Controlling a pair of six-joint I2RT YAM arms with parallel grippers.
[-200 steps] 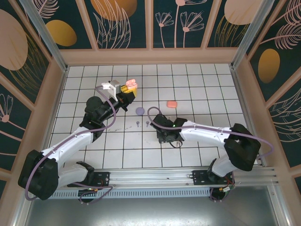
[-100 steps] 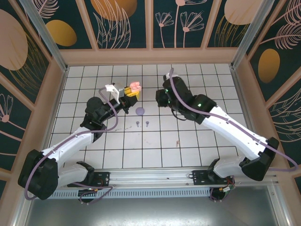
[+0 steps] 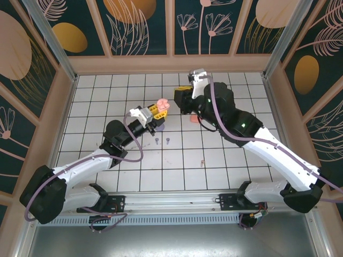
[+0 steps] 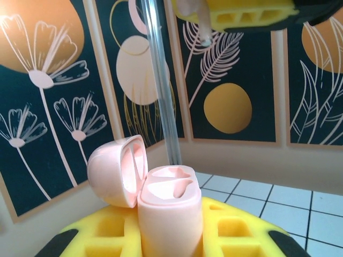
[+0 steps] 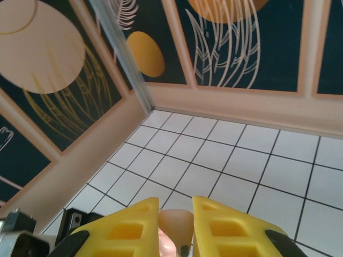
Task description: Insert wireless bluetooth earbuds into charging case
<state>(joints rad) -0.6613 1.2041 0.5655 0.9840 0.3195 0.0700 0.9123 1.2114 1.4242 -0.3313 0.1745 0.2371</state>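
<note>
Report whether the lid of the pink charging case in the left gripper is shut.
No: the pink charging case has its lid swung open to one side, baring both sockets.

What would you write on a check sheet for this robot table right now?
Surface: white tiled table, dark grout lines.
Job's things: open pink charging case in the left tool; pink earbud in the right tool, close by it; two lilac earbuds, one loose bud, a lilac round case and a second pink case on the tiles.
Clutter: nothing seen.
Grippers: both tools shut on their loads.
Cables: purple cable looping along each arm.
Surroundings: flower-painted walls, metal rail at the near edge.
</note>
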